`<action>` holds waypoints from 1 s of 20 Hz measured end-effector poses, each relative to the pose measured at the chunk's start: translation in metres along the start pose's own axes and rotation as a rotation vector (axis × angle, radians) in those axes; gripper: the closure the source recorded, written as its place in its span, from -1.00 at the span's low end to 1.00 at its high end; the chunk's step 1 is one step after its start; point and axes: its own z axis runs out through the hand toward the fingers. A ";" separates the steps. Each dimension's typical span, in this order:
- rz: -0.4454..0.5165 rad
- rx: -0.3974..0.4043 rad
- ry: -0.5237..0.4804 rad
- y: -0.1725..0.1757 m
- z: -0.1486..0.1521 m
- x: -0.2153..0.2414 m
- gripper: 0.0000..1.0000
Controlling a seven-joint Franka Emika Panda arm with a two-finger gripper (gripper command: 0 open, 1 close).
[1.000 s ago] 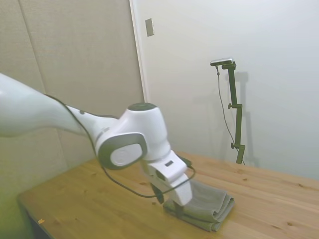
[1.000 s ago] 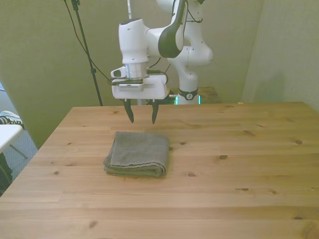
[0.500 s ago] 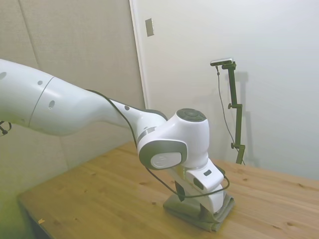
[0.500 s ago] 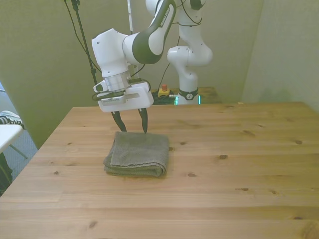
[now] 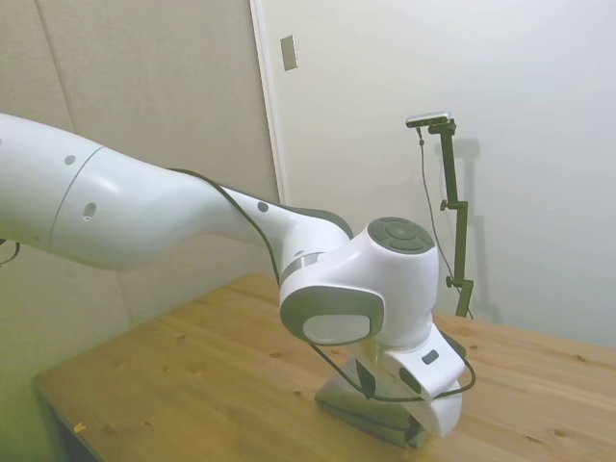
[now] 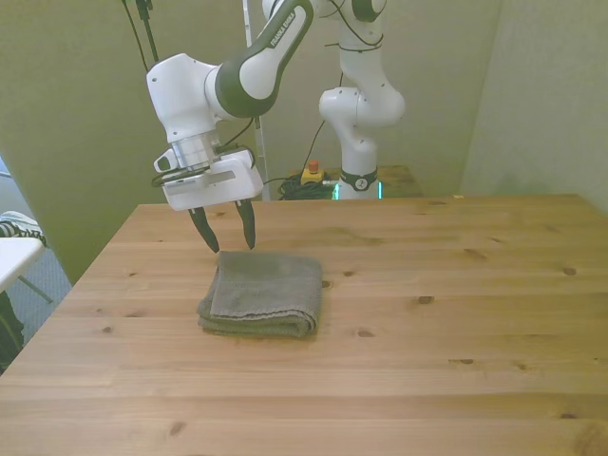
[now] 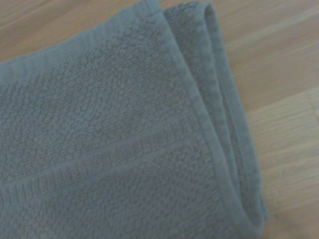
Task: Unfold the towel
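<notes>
The towel (image 6: 261, 293) lies folded in several layers on the wooden table (image 6: 427, 342), left of centre in the front view. It is grey-green terry cloth. In the side view only its near edge (image 5: 361, 409) shows below the arm. The wrist view is filled by the towel (image 7: 114, 144), with stacked folded edges along one side and a woven band across it. My gripper (image 6: 227, 242) hangs open just above the towel's far corner on the front view's left, fingers pointing down, nothing between them.
The arm's wrist and hand (image 5: 385, 318) block most of the towel in the side view. Bare table surface (image 6: 456, 285) stretches to the front view's right and toward the camera. A white object (image 6: 14, 252) pokes in beyond the table's left edge.
The gripper has moved from behind the towel's far edge toward the front view's left and lower, ending over the towel's far left corner. It stays open. The towel has not moved.
</notes>
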 end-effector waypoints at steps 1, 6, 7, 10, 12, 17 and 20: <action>-0.005 0.014 0.002 0.001 0.000 0.005 -1.00; -0.055 0.075 -0.042 -0.004 0.014 0.009 1.00; -0.061 0.072 -0.048 -0.005 0.018 0.008 1.00; -0.082 0.082 -0.060 -0.011 0.025 0.004 1.00; -0.088 0.088 -0.060 -0.012 0.025 0.004 1.00; -0.086 0.097 -0.061 -0.012 0.025 0.004 1.00; -0.084 0.099 -0.061 -0.012 0.025 0.004 1.00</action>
